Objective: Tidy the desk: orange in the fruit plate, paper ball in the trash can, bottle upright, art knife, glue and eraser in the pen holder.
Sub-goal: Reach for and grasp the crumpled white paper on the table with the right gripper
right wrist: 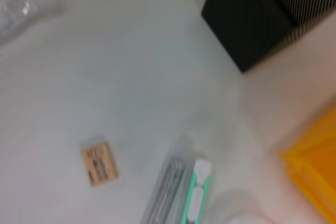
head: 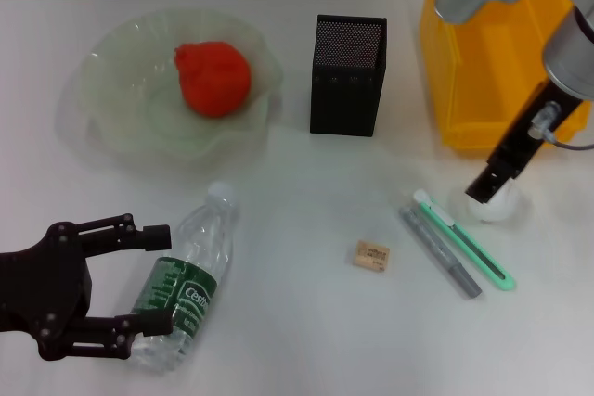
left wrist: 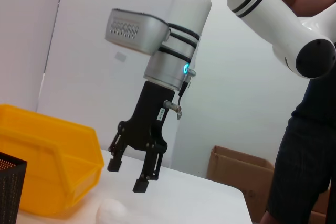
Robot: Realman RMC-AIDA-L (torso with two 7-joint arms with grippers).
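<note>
A clear water bottle (head: 190,275) with a green label lies on its side on the white table. My left gripper (head: 158,280) is open, held well above the table, not around the bottle. My right gripper (head: 484,194) hangs just above the white paper ball (head: 492,206). The left wrist view shows the right gripper (left wrist: 128,176) open and apart from the ball (left wrist: 111,209). The orange (head: 213,78) lies in the pale green fruit plate (head: 102,99). The eraser (head: 371,255), grey glue stick (head: 439,252) and green art knife (head: 464,238) lie in front of the black mesh pen holder (head: 347,74).
A yellow bin (head: 483,71) stands at the back right, next to my right arm. The right wrist view shows the eraser (right wrist: 98,163), the knife (right wrist: 195,192) and the pen holder (right wrist: 262,19). A person (left wrist: 310,129) and a cardboard box (left wrist: 236,177) are beyond the table.
</note>
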